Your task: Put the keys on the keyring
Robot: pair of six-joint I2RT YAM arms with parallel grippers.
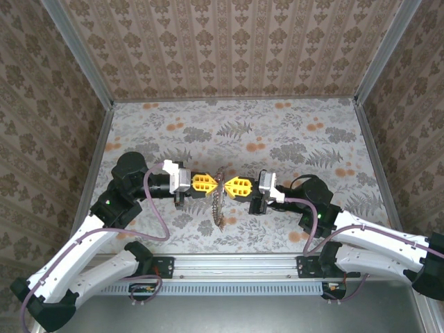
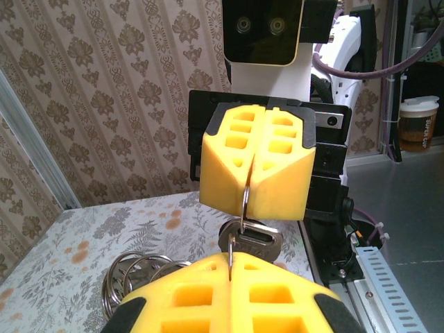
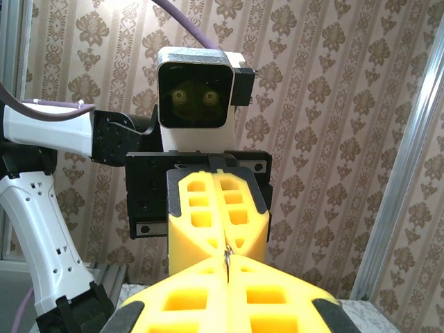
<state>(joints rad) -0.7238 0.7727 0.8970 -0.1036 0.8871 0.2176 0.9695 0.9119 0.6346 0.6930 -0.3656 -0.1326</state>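
The thin grey metal keyring (image 2: 245,200) was held in the air between 2 facing tools. A dark metal key (image 2: 251,240) hung from it, and a bunch of steel rings (image 2: 132,277) sat lower, above the floral-patterned surface (image 1: 291,139). The left yellow-fingered tool (image 1: 208,184) and the right yellow-fingered tool (image 1: 233,186) were both clenched on the ring's wire. If the arms pulled or twisted out of step, the wire could probably bend or slip free, dropping everything.

Keyring (image 2: 245,201) thin, upright, raised; dark keys (image 2: 251,241) hang bunched at its lower end.
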